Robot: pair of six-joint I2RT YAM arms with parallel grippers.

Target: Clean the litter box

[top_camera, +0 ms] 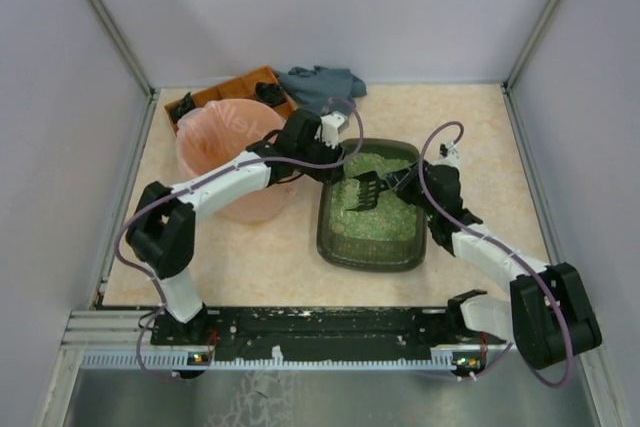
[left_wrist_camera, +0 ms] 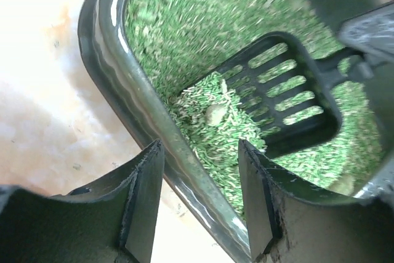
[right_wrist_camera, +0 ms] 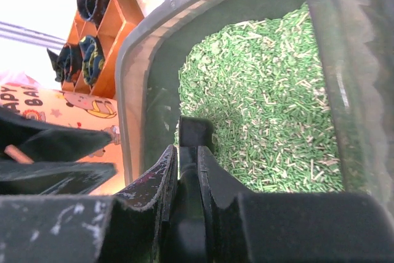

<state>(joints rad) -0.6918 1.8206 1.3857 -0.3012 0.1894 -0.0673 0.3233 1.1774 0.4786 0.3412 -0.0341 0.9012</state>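
One litter box (top_camera: 372, 263) sits ctr-R on tabletop (top_camera: 260, 257), pink bin (top_camera: 215, 137) at its 9 o'clock. L end effector (left_wrist_camera: 200, 149): open, fingers (left_wrist_camera: 144, 201) astride box rim at 11 o'clock corner. R end effector (right_wrist_camera: 188, 152): clamped on black scoop (left_wrist_camera: 289, 90) handle; scoop head in granules (left_wrist_camera: 184, 16).

A pale beige, faintly mottled tabletop (top_camera: 270, 267) is seen, boxed in on 3 sides by plain light-grey panels: back (top_camera: 330, 7), left (top_camera: 50, 147) & right (top_camera: 600, 127). Metal frame posts (top_camera: 105, 17) are set at the rear corners. An aluminium rail (top_camera: 100, 332) is fixed along the near edge, w/ a grey metal sheet (top_camera: 300, 402) below. Lighting is even & diffuse; the tabletop is washed out in the wrist views.
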